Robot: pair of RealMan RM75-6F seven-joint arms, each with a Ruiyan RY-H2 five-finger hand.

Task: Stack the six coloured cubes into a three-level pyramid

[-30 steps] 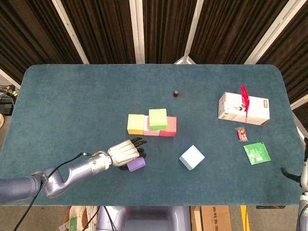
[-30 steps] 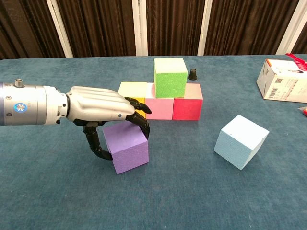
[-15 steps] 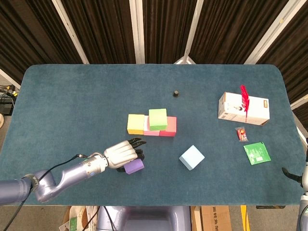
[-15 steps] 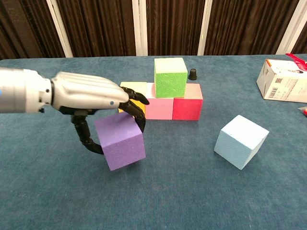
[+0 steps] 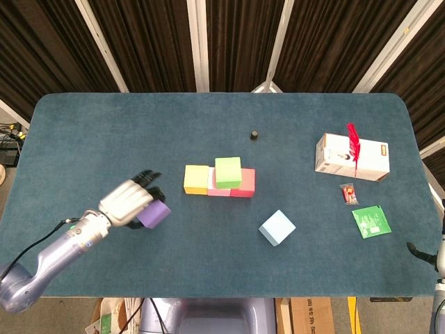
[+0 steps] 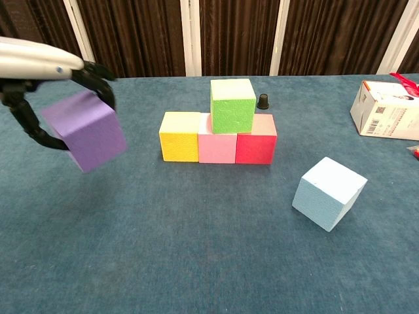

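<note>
I have the purple cube [image 6: 85, 129] clamped in my left robot hand [image 5: 130, 201], thumb beneath and dark fingertips [image 6: 97, 73] hooked over its top edge, the cube tilted and lifted clear of the table [image 5: 104, 132]. From the head view it hangs left of the stack, near the yellow cube [image 5: 196, 179] but apart from it.

The base row sits mid-table: yellow cube, pink cube [image 6: 217, 146] and red cube [image 6: 256, 140] touching side by side in a line. The green cube [image 6: 232, 105] rests on top, straddling the seam between pink and red, upright. The light blue cube [image 6: 328, 193] lies by itself to the right and nearer me, turned at an angle to the row and resting flat on the table.

Behind the stack stands a small black knob [image 5: 254, 133]. Far right on the table there is a white cardboard box [image 5: 352, 157] with a red ribbon-like piece [image 5: 354, 146] across it, a small red packet [image 5: 348, 193] just in front of it, and a green sachet [image 5: 370, 221] nearer the edge.

My right robot hand [image 5: 425, 253] only pokes in at the right border of the head view; a few dark fingertips show, and I cannot tell how it is set.
</note>
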